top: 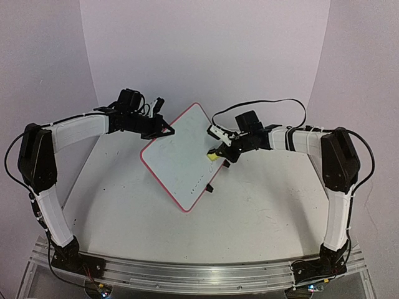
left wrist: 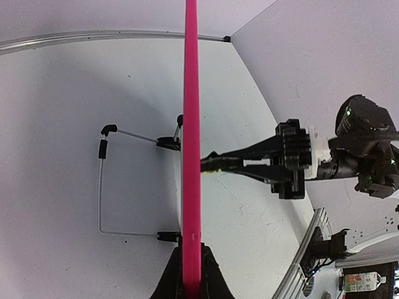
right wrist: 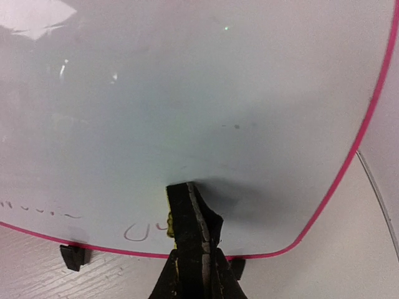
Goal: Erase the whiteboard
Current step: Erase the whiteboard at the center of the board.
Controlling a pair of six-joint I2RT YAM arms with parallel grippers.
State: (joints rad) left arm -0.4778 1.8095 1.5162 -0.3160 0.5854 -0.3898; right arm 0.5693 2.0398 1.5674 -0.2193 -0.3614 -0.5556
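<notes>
The whiteboard (top: 177, 159), white with a thin pink-red frame, stands tilted up on the table at the middle. My left gripper (top: 165, 131) is shut on its upper left edge; the left wrist view shows the pink edge (left wrist: 191, 124) running straight up from between my jaws (left wrist: 191, 265). My right gripper (top: 219, 154) is shut on a tiny yellow-and-black block (top: 214, 157) and presses it against the board's face (right wrist: 187, 93) near the right edge. The block (right wrist: 167, 218) shows beside the closed fingers (right wrist: 187, 196). Faint marker lines (right wrist: 134, 232) remain along the lower edge.
A wire stand (left wrist: 101, 187) sits behind the board, with small black feet (right wrist: 73, 255) at its lower edge. White walls close the back and both sides. An aluminium rail (top: 187, 274) runs along the near table edge by the arm bases.
</notes>
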